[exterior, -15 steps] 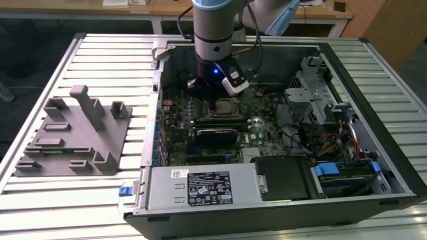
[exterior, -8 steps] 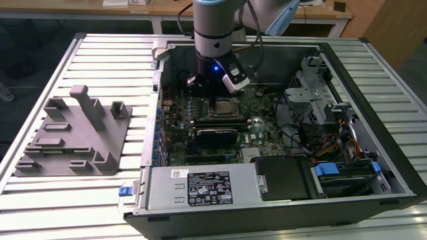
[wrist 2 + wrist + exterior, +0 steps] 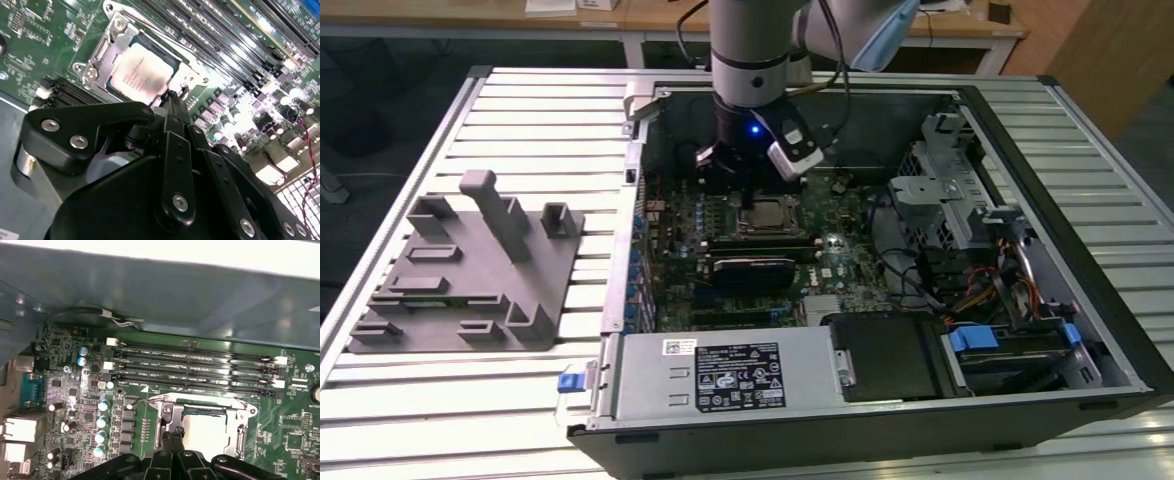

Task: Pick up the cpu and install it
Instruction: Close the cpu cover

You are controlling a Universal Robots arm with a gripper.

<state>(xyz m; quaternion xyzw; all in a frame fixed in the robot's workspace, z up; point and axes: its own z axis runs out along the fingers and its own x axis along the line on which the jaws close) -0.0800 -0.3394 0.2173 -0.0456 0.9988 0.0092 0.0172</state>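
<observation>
The cpu (image 3: 769,214), a flat square chip with a silver-white top, lies inside the metal socket frame (image 3: 95,70) on the green motherboard of the open computer case. In both wrist views it rests flat within the frame (image 3: 167,412), its top (image 3: 141,72) (image 3: 205,432) bare. My gripper (image 3: 744,180) hangs just above the socket, on the side toward the case's back wall. Its black fingers (image 3: 171,98) are pressed together into one narrow tip (image 3: 176,432) at the chip's edge, with nothing between them.
Several empty memory slots (image 3: 195,365) run beside the socket, then the case wall (image 3: 175,300). A grey power supply with a white label (image 3: 720,375) fills the case's near side; a drive cage (image 3: 947,200) and cables stand on the exterior view's right. A grey fixture (image 3: 467,270) sits on the slatted table.
</observation>
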